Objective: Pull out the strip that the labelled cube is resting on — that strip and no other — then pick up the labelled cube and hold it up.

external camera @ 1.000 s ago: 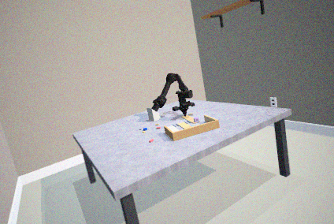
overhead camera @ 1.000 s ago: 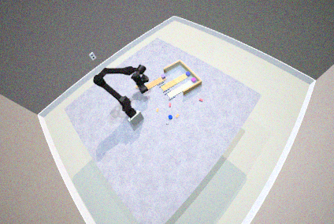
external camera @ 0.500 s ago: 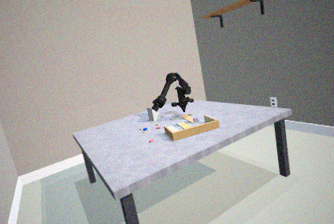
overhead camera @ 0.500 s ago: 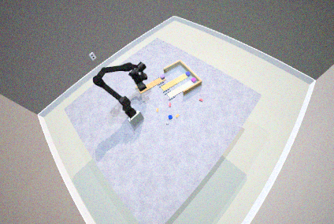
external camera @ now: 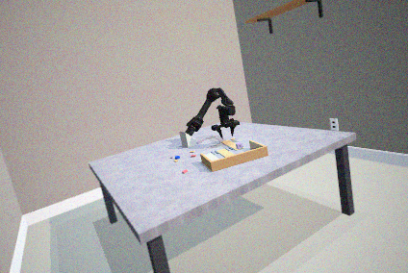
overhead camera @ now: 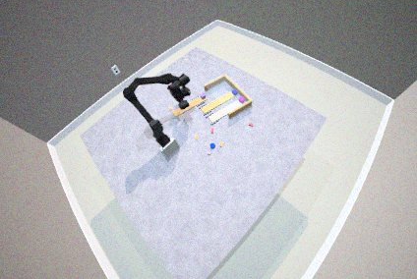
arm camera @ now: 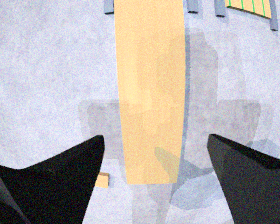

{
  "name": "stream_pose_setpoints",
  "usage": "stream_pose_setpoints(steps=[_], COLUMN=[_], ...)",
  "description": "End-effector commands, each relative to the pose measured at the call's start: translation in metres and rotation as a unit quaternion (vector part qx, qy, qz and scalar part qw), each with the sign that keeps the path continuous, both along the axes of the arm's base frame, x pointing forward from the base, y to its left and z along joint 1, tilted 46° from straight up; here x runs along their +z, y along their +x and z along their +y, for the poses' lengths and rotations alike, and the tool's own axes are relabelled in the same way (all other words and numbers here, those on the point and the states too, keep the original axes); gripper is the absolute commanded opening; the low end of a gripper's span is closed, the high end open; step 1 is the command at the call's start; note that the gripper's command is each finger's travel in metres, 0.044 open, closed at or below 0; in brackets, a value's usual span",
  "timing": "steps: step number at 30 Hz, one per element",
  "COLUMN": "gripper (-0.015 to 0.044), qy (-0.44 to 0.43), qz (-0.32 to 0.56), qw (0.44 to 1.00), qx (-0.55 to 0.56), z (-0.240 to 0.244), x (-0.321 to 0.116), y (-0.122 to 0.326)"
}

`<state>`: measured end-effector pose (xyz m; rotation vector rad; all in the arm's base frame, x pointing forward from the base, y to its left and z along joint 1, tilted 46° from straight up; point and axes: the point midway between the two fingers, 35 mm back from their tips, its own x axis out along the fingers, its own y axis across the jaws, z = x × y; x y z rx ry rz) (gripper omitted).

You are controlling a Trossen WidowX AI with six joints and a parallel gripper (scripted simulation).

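Three cubes show at the tray: a lavender one [overhead camera: 203, 95] [external camera: 240, 145], a blue one [overhead camera: 235, 92] and a magenta one [overhead camera: 242, 99]. No label can be read on any of them. The orange strip [overhead camera: 189, 106] [arm camera: 151, 75] sticks far out of the tray's open side; the lavender cube is beside or on its inner end, which I cannot tell. A yellow strip [overhead camera: 216, 103] and a white strip [overhead camera: 218, 113] lie next to it, farther in. My gripper [external camera: 227, 136] [arm camera: 156, 141] is open and empty above the orange strip's outer end, one finger on each side.
The wooden tray [external camera: 238, 161] has low walls and grey guide rails at its open side. A blue disc [overhead camera: 212, 145] [external camera: 177, 157], a red piece [overhead camera: 251, 125] [external camera: 185, 172] and other small bits lie in front of it. A small orange block [arm camera: 105, 180] is beside the left finger.
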<state>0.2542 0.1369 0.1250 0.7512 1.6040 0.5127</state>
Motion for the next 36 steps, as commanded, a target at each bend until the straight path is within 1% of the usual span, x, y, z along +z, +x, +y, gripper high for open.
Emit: stream_pose_setpoints(steps=[1,36], gripper=[0.0440,0.0440], qy=[0.002,0.002], qz=[-0.002,-0.006], qw=[1.000,1.000], qx=[0.000,0.000], z=[-0.002,-0.019], x=[-0.001,-0.008], y=[0.015,0.136])
